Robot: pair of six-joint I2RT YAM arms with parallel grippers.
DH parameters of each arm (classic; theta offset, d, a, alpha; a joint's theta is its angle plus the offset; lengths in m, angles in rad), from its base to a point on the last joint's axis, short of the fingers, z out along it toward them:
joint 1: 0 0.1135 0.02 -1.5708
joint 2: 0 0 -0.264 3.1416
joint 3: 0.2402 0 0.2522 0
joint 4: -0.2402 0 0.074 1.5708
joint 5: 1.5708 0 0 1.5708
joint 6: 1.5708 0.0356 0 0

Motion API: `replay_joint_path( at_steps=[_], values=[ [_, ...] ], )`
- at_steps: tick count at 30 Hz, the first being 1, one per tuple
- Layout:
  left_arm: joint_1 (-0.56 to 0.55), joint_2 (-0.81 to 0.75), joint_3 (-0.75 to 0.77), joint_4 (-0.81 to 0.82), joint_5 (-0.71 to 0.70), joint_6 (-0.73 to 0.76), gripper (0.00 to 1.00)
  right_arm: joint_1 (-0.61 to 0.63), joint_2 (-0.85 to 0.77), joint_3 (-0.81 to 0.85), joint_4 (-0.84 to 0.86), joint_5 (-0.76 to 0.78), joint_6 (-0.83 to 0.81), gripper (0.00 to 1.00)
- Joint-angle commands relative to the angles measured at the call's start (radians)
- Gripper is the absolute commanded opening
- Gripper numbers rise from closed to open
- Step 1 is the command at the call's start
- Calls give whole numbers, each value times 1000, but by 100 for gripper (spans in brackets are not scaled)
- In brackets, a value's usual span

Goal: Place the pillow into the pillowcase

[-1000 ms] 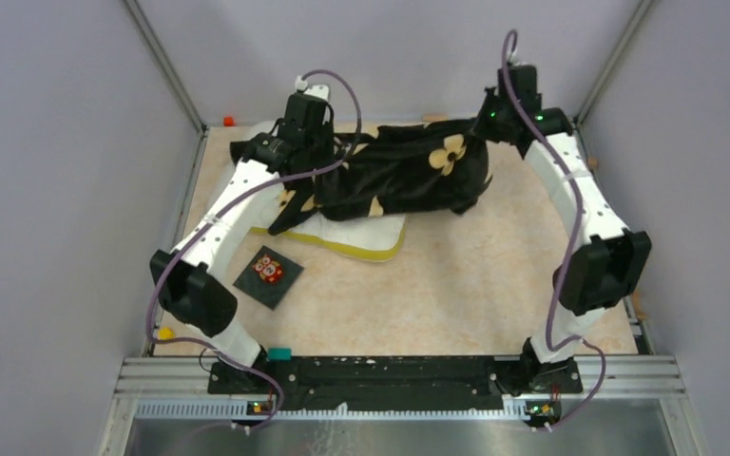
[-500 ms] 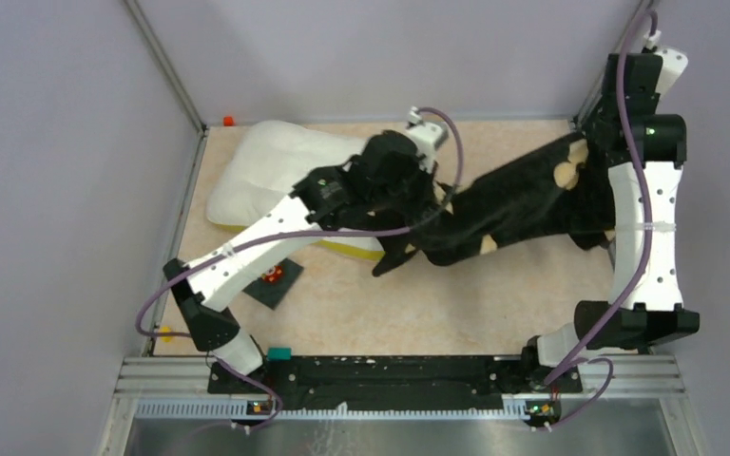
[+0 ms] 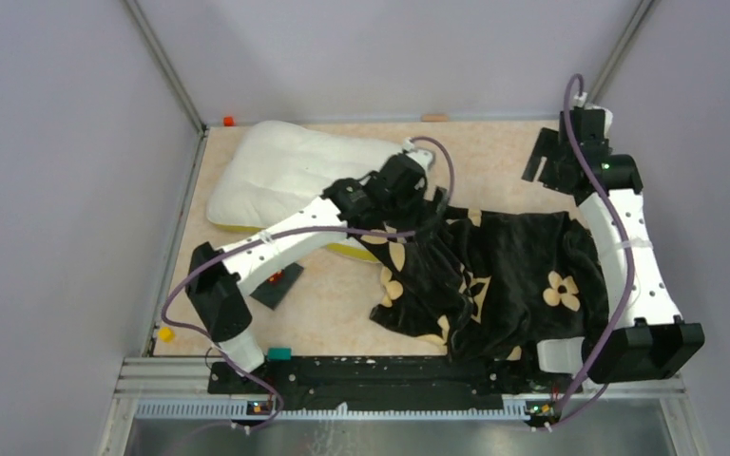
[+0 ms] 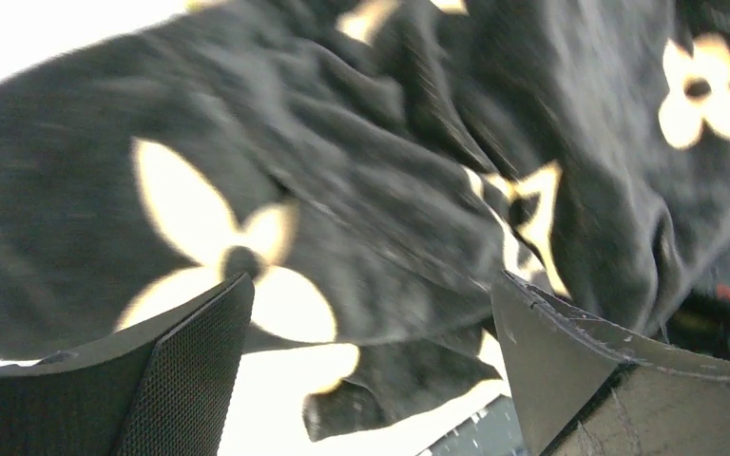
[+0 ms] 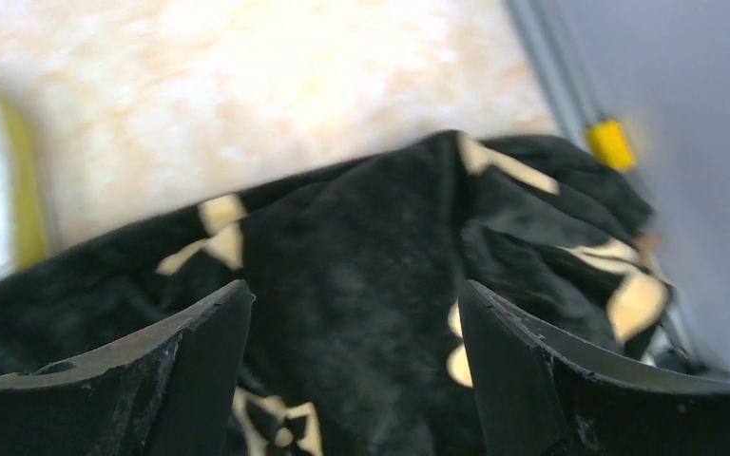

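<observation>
Pillow [image 3: 290, 171] lies flat at the far left of the table [image 3: 342, 309], bare and wholly outside the cover, with its yellow band [image 3: 233, 226] along the near edge. Pillowcase [image 3: 499, 285] sits in a rumpled heap on the near right, its far-left folds touching or overlapping the pillow's right near corner; no open mouth can be made out from any view. Left gripper [image 4: 371, 285] reaches across the middle to the heap's far-left edge, fingers well apart, printed cloth filling the gap ahead but nothing pinched. Right gripper [image 5: 354, 290] is up at the far right, looking down on the heap's far edge, fingers likewise spread and empty. Owl card [image 3: 276, 283] lies partly under the left arm, clear of the work. Judged step: find and take the cover's mouth. To do it well, locate a hemmed edge rather than a loose fold, and pinch one layer only, since catching both would seal the opening. Each gripper should take an opposite side of the hem, then lift and spread so the mouth faces left toward the pillow. The velvety cloth looks limp and will likely sag, so a deep bite is safer.
</observation>
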Motion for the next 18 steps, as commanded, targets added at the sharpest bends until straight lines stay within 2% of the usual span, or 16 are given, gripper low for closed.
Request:
replay_joint_path(
  at_steps=[1,5,8,14,16,18],
  values=[
    [189,-103,23,61,-134,8,99,166,2,-57,195,-164,-16,79],
    [369,-6,114,47,-128,58,99,353,148,-57,336,-208,-6,80],
    [444,101,233,46,-68,115,99,460,262,-60,447,-225,-18,81],
    [485,374,531,13,48,159,99,495,394,-137,674,-404,15,82],
    [486,455,593,15,94,146,99,498,423,-178,749,-450,42,81],
    [484,514,606,53,161,145,99,498,453,-205,786,-451,71,76]
  ],
)
